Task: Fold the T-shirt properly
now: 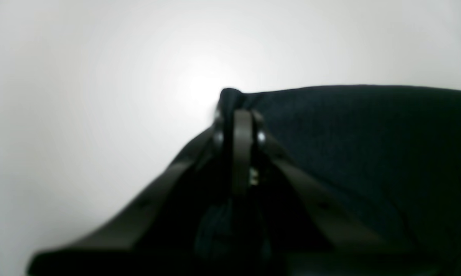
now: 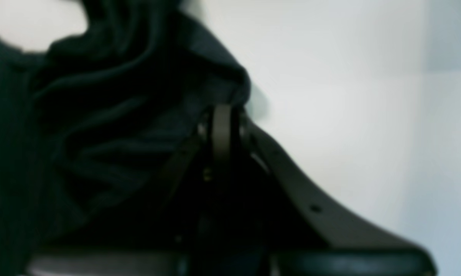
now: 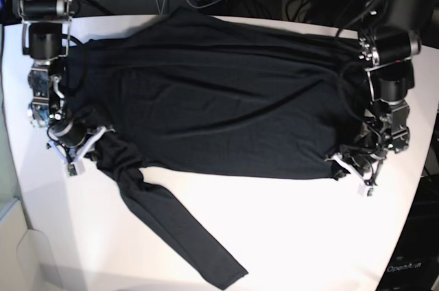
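At the left edge of the tabletop (image 3: 288,236) in the base view, the right gripper (image 3: 88,148) has its fingers pinched together on a bunched corner of the T-shirt (image 3: 219,99), just where the body meets a sleeve. Its wrist view shows the cloth (image 2: 111,115) gathered into deep folds and drawn up to the closed tips (image 2: 222,111), which suggests the grip is meant to carry that corner as one end of a fold line.

The garment lies spread across the far half of the white surface, reaching from one side edge to the other, with one long sleeve (image 3: 178,229) trailing loose toward the near edge. It is not yet folded.

At the right edge, the left gripper (image 3: 348,167) is clamped on the opposite near corner of the shirt; the wrist view shows the tips (image 1: 241,115) closed over a small peak of fabric (image 1: 368,145). With both near corners held, the arms seem placed to lift that edge together and keep it taut.
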`<act>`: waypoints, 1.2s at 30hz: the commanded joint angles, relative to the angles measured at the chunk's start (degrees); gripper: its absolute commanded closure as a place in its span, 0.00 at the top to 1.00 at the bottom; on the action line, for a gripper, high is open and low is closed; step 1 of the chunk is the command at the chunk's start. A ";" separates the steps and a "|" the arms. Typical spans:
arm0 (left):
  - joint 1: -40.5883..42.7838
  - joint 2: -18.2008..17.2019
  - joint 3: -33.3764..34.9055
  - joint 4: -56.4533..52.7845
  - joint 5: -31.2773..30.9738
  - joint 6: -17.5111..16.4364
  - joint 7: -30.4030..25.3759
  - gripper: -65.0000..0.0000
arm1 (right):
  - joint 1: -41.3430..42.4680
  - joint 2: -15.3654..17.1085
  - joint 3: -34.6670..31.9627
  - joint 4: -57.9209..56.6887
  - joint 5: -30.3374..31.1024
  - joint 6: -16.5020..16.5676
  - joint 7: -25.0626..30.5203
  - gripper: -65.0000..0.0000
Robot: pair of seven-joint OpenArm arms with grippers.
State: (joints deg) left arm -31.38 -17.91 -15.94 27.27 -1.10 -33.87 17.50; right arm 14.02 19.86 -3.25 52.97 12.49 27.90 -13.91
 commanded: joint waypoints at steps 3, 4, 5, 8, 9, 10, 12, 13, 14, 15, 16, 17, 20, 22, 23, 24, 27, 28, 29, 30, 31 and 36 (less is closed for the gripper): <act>-0.49 -0.68 0.16 0.21 1.68 0.77 2.33 0.02 | -1.14 1.37 0.12 5.71 -0.23 0.36 -0.90 0.01; -0.49 -0.68 0.16 0.21 1.68 0.77 2.33 0.02 | -1.58 1.64 0.12 6.77 -0.23 0.36 -0.90 0.01; -0.49 -0.68 0.16 0.21 1.59 0.77 2.33 0.02 | -1.85 1.64 0.12 7.65 -0.23 0.36 -0.90 0.01; -0.14 -1.21 0.08 2.23 1.24 0.77 2.68 0.02 | -1.93 2.43 0.30 8.96 -0.23 0.36 -0.90 0.01; 0.56 -1.30 -0.01 3.72 1.15 0.77 2.86 0.02 | -1.93 2.69 0.30 9.05 -0.23 0.36 -0.90 0.01; 1.09 -1.30 -0.01 5.48 1.15 0.77 2.86 0.02 | -1.85 2.78 0.30 9.32 -0.23 0.36 -0.90 0.01; 2.85 -1.38 -0.01 8.73 1.15 0.77 3.38 0.02 | -1.85 3.04 0.39 10.46 -0.23 0.36 -0.90 0.01; 3.64 -1.38 -0.01 10.58 1.15 0.77 4.17 0.02 | -1.85 3.57 0.48 11.16 -0.23 0.36 -0.90 0.01; 4.34 -1.38 -0.01 12.60 1.15 0.77 4.97 0.02 | -1.85 3.84 0.48 11.86 -0.23 0.36 -0.90 0.01; 4.87 -1.38 -0.01 14.62 1.15 0.77 5.76 0.02 | -1.85 3.92 0.48 12.66 -0.23 0.36 -0.90 0.01; 5.75 -1.38 -0.10 16.65 1.15 0.77 6.46 0.02 | -1.93 4.01 0.56 13.71 -0.23 0.36 -0.99 0.01; 6.45 -1.38 -0.10 18.40 1.15 0.77 6.99 0.02 | -2.02 4.01 0.56 14.68 -0.23 0.36 -1.78 0.01; 7.68 -1.21 -0.10 23.15 1.15 0.77 9.27 0.02 | -2.72 4.10 0.56 17.93 -0.14 0.36 -3.89 0.01; 8.03 -0.95 -0.10 25.70 1.15 0.77 10.42 0.02 | -4.04 4.10 0.65 20.66 -0.14 0.36 -3.98 0.01; 8.12 -0.95 -0.10 26.76 1.15 0.77 10.94 0.02 | -4.83 4.10 0.65 22.24 -0.14 0.36 -4.07 0.01; 8.39 -0.95 -0.19 27.55 1.15 0.77 11.65 0.02 | -5.63 4.10 0.65 23.82 -0.14 0.36 -4.07 0.01; 8.74 -0.77 -2.39 29.57 1.15 0.77 12.44 0.02 | -7.56 4.10 0.65 26.81 -0.14 0.19 -4.07 0.01; 8.74 -0.68 -3.00 30.10 1.15 0.77 12.44 0.02 | -8.26 4.10 0.65 27.78 -0.14 0.10 -4.07 0.01; 8.74 -0.42 -3.62 30.54 1.15 0.77 12.44 0.02 | -9.14 4.10 0.65 28.83 -0.14 0.10 -4.07 0.01; 8.83 -0.24 -4.14 30.98 1.41 0.68 12.79 0.02 | -10.02 4.10 0.74 29.97 -0.14 0.10 -4.07 0.01; 8.83 -0.07 -4.58 31.24 1.50 0.59 13.23 0.02 | -10.72 4.10 1.27 30.77 -0.14 0.10 -4.07 0.01; 9.27 0.02 -6.17 32.29 1.15 0.33 15.07 0.02 | -14.50 3.66 6.54 35.25 -0.14 0.28 -4.07 0.01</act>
State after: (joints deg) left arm -20.75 -16.95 -21.78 58.24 0.80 -33.63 33.71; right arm -1.54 22.70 2.98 87.09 11.73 28.40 -19.62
